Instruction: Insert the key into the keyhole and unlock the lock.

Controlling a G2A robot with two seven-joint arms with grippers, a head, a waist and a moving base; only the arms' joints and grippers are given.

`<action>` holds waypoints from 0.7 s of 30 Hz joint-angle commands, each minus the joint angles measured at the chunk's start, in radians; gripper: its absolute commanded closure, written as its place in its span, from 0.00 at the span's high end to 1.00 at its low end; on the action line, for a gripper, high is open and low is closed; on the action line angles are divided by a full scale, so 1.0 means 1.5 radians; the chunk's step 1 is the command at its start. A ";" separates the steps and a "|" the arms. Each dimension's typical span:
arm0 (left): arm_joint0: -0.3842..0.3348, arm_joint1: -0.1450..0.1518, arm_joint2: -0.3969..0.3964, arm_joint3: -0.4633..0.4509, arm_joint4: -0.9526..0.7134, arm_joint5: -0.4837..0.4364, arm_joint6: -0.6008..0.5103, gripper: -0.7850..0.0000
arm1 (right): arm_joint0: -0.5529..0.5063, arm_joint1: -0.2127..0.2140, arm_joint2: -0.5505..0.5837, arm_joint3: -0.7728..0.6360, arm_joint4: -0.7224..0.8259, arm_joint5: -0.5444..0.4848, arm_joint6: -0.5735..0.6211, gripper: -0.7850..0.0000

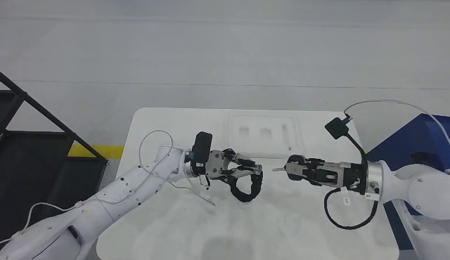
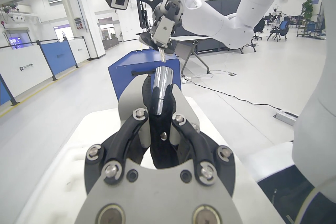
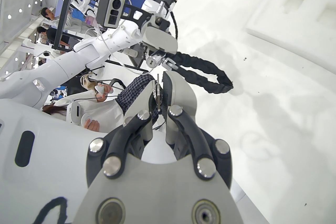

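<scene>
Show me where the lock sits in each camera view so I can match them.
Top view: the lock hangs over the table in the left gripper.
Left wrist view: the lock sits in that gripper, aimed at the key.
Right wrist view: the lock's keyhole end faces the camera, past the key.
Shared landmark: the key in the right gripper.

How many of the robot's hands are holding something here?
2. The left hand grips the lock above the table; facing it, the right hand pinches the key, its tip pointing at the lock's end, not yet inserted.
</scene>
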 commanded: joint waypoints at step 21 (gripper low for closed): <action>-0.014 -0.047 0.052 0.080 0.048 0.115 0.117 0.00 | -0.032 0.006 -0.023 -0.090 -0.148 0.072 -0.061 0.00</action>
